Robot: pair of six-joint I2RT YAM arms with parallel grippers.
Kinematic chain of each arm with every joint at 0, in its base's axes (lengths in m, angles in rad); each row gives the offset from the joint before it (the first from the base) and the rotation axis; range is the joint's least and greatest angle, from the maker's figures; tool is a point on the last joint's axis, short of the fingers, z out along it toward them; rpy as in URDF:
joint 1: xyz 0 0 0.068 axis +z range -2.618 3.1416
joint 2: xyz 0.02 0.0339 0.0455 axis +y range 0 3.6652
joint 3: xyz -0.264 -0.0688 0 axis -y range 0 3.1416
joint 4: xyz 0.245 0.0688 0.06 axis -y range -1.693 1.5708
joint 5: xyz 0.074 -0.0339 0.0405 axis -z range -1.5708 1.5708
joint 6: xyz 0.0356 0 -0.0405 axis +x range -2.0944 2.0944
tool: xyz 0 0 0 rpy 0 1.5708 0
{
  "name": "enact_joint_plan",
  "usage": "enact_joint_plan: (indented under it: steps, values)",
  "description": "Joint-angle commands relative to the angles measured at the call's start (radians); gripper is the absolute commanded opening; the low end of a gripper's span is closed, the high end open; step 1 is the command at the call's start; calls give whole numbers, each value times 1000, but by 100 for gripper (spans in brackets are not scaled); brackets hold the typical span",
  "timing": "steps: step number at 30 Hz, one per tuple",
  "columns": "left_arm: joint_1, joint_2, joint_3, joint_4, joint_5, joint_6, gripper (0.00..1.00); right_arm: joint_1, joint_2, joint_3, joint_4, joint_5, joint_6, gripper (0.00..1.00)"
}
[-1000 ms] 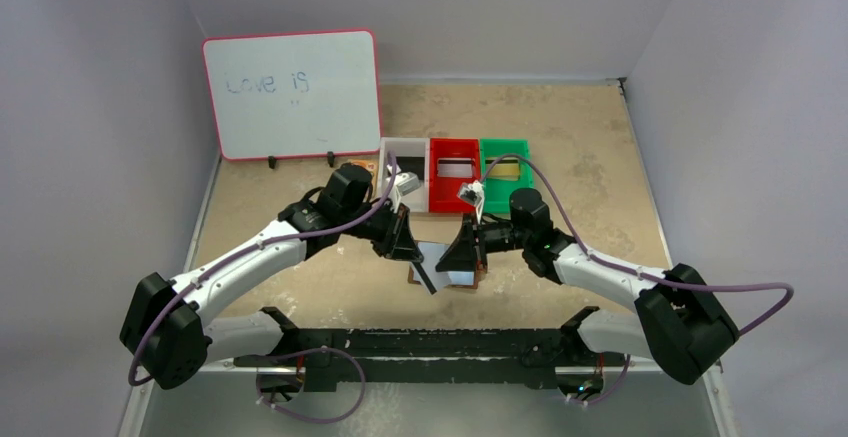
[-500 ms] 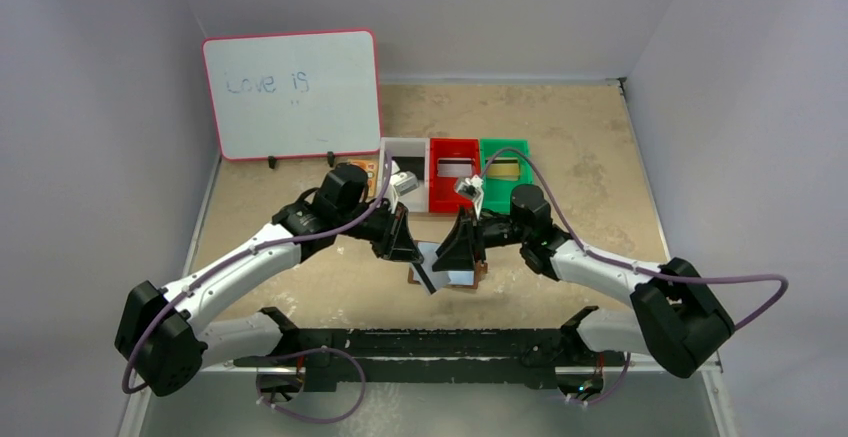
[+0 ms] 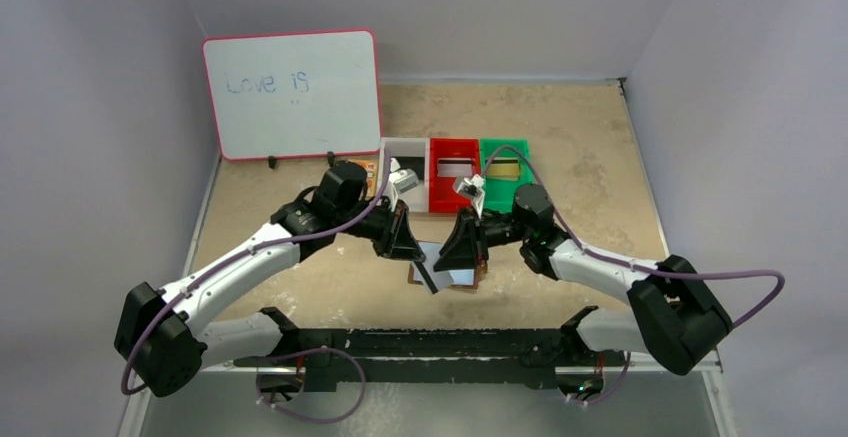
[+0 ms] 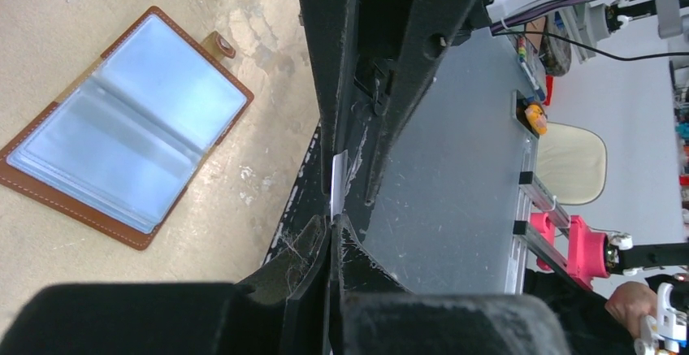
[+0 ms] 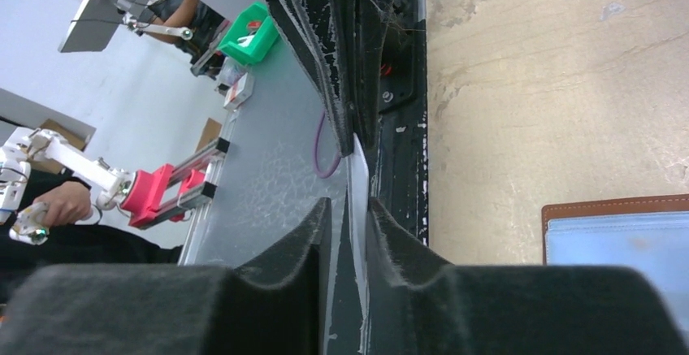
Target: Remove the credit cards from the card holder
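Note:
The brown card holder [image 3: 462, 279] lies open on the table under both grippers, its pale blue pockets facing up. It also shows in the left wrist view [image 4: 122, 127] and in the right wrist view [image 5: 617, 237]. My left gripper [image 3: 417, 257] is shut on a thin credit card [image 4: 338, 180], seen edge-on, and holds it above the table. In the top view the card [image 3: 427, 279] shows pale with a dark stripe. My right gripper [image 3: 453, 257] faces the left one. Its jaws stand slightly apart around the same card [image 5: 357, 168], which rests against one finger.
White [image 3: 405, 157], red [image 3: 453, 172] and green [image 3: 503, 167] bins stand in a row just behind the grippers, with cards in the red and green ones. An orange patterned card [image 3: 364, 168] lies by the left arm. A whiteboard [image 3: 292, 92] stands at the back left.
The right gripper has risen and turned a little. The left gripper and the holder have hardly moved.

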Motion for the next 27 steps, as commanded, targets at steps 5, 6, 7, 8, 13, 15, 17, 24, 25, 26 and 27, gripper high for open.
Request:
enact_joint_plan:
  steps: [5,6,7,8,13,15,17,24,25,26,27]
  values:
    - [1,-39,39,36,-2,-3,0,2,-12,15,5,-35,-26,0]
    - [1,-46,41,28,-24,-2,0,2,-13,21,-10,-30,-36,0]
    - [2,-54,45,17,-69,0,6,2,-14,28,-40,-24,-51,0]
    - [1,-63,50,3,-116,2,17,1,-17,34,-74,-7,-70,0]
    - [2,-115,76,-77,-412,-6,47,1,-55,79,-288,120,-187,0]
    - [1,-145,88,-107,-551,-21,49,0,-73,102,-346,183,-209,0]
    - [2,-185,84,-118,-700,-46,51,1,-93,125,-408,279,-238,0]
    - [2,-327,45,-187,-1111,-93,57,1,-210,166,-504,660,-354,0]
    - [2,-358,41,-198,-1163,-99,57,1,-231,164,-510,700,-372,0]
    - [2,-379,35,-208,-1213,-105,58,1,-253,162,-508,753,-387,0]
    - [1,-401,30,-222,-1273,-110,58,0,-273,161,-505,792,-409,0]
